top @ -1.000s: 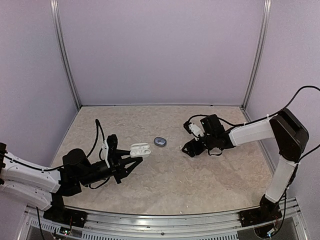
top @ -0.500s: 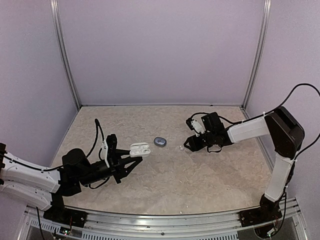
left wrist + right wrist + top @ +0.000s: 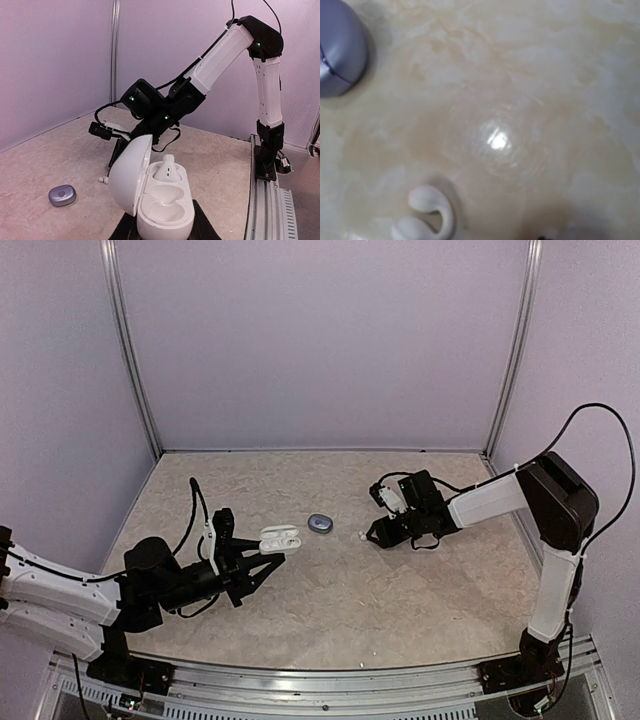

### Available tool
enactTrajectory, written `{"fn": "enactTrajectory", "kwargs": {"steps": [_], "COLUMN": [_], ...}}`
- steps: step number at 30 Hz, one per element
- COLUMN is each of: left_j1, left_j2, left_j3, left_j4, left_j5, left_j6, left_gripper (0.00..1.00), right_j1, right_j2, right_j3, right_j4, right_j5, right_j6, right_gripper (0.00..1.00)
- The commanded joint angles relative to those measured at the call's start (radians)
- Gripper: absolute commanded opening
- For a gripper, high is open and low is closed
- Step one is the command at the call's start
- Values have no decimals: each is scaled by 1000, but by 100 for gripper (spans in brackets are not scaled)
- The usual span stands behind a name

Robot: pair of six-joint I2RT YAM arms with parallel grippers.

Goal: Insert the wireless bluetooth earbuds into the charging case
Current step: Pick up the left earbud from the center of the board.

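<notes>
Left end effector (image 3: 270,548) grips the open white case (image 3: 165,210); right end effector (image 3: 374,534), beside a white earbud (image 3: 412,229), has an opening that cannot be judged.

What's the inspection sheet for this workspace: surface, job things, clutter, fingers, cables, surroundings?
Surface: marbled tabletop, glossy glare.
Job's things: open white case with one white earbud seated; second white earbud loose on the tabletop; closed grey case nearby.
Clutter: nothing seen.
Grippers: left gripper shut on the white case; right gripper beside the loose earbud, opening unclear.
Cables: black cables along both arms.
Surroundings: lilac walls, metal posts.
</notes>
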Motion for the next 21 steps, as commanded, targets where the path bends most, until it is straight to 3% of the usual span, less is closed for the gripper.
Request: {"fn": "enactTrajectory", "kwargs": {"steps": [1, 21], "left_j1": [8, 9], "left_j2": [-6, 6], "left_j3": [0, 3], "left_j4": [24, 29], "left_j5": [10, 16], "left_j6": [12, 18], "left_gripper": [3, 3], "right_j1": [-8, -8], "right_j2": [2, 38], "right_j3": [22, 54], "right_j4": [26, 21], "right_j5": [-4, -36], "right_j6": [16, 10], "right_gripper": [50, 51]}}
